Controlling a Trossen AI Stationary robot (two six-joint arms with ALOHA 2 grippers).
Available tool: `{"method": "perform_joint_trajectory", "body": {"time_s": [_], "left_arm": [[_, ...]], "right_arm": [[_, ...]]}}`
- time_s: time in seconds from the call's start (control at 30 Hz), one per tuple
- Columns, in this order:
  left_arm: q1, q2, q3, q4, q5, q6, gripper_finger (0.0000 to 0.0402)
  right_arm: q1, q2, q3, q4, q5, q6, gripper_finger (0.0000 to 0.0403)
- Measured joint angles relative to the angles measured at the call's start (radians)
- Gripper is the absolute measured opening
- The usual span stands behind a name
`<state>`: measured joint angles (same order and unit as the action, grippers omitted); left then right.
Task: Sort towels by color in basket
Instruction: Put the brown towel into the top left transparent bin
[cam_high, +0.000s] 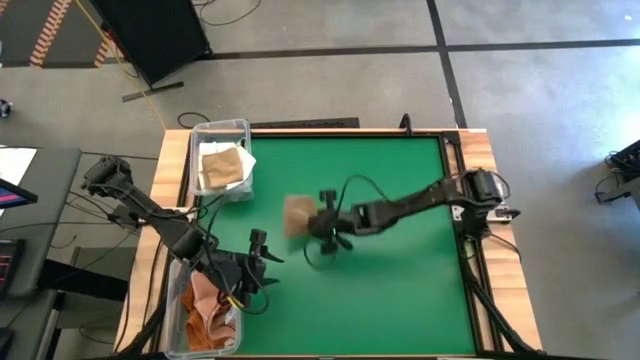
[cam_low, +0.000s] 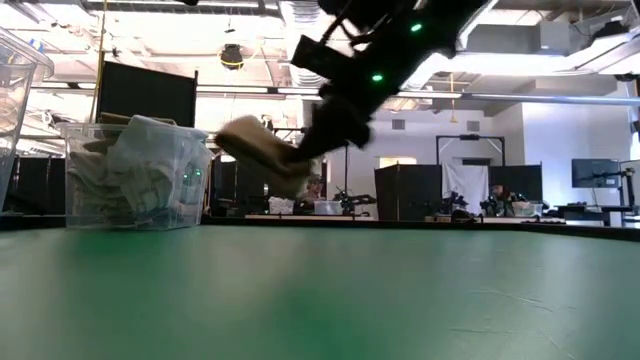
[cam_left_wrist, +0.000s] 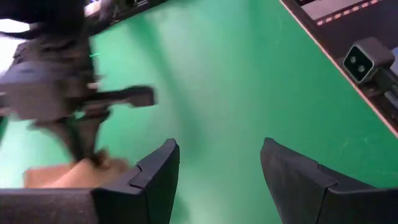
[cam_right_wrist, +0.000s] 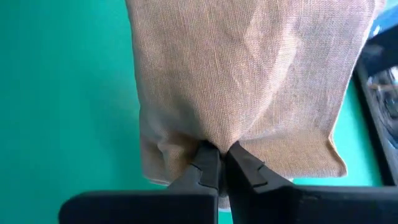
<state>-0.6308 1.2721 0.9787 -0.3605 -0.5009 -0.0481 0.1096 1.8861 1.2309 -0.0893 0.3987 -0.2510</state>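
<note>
A tan towel (cam_high: 298, 215) hangs over the middle of the green table (cam_high: 400, 290), and my right gripper (cam_high: 314, 222) is shut on it, reaching in from the table's right. The low view shows the towel (cam_low: 262, 150) well above the table top. My left gripper (cam_left_wrist: 217, 180) stands open and holds nothing, at the near left beside a clear basket (cam_high: 178, 300) of salmon and orange towels (cam_high: 208, 305). A second clear basket (cam_high: 222, 128) at the far left holds tan and white towels (cam_high: 222, 165). My right gripper pinches a bunched bit of the tan towel near one edge (cam_right_wrist: 214, 138) between its two fingertips (cam_right_wrist: 205, 163). The fingers slant down from the table's right. The towel is lifted clear of the table and spreads out beyond the fingertips toward the left.
A wooden frame (cam_high: 150, 220) borders the table's left side, and a black rail (cam_high: 468, 250) runs along the right. The near-left basket shows in the low view (cam_low: 135, 175) as a tall clear wall.
</note>
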Motion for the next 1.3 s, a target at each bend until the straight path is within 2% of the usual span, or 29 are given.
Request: {"method": "perform_joint_trajectory", "body": {"time_s": [0.13,0.23,0.33,0.47,0.83,1.1,1.17,1.3], "left_arm": [[-0.018,-0.026,0.000,-0.077,-0.103,-0.005,0.0215],[-0.026,-0.054,0.000,-0.159,-0.205,-0.052,0.0215],[-0.029,-0.082,0.000,-0.220,-0.262,-0.106,0.0215],[-0.029,-0.106,0.000,-0.261,-0.283,-0.158,0.0215],[-0.029,-0.111,0.000,-0.288,-0.293,-0.215,0.0215],[-0.029,-0.111,0.000,-0.425,-0.293,-0.346,0.0215],[-0.029,-0.111,0.000,-0.448,-0.293,-0.366,0.0215],[-0.029,-0.111,0.000,-0.450,-0.293,-0.372,0.0215]], "right_arm": [[-0.103,0.000,0.001,0.155,-0.147,-0.064,0.0030],[-0.152,0.000,0.001,0.256,-0.218,-0.096,0.0030],[-0.189,0.000,0.001,0.374,-0.301,-0.106,0.0030],[-0.220,0.000,0.033,0.442,-0.377,-0.107,0.0030],[-0.265,0.000,0.193,0.445,-0.449,-0.150,0.0030],[-0.327,0.002,0.250,0.452,-0.511,-0.116,0.0030],[-0.337,0.039,0.281,0.480,-0.545,-0.102,0.0030],[-0.356,0.148,0.407,0.415,-0.607,-0.080,0.0030]]}}
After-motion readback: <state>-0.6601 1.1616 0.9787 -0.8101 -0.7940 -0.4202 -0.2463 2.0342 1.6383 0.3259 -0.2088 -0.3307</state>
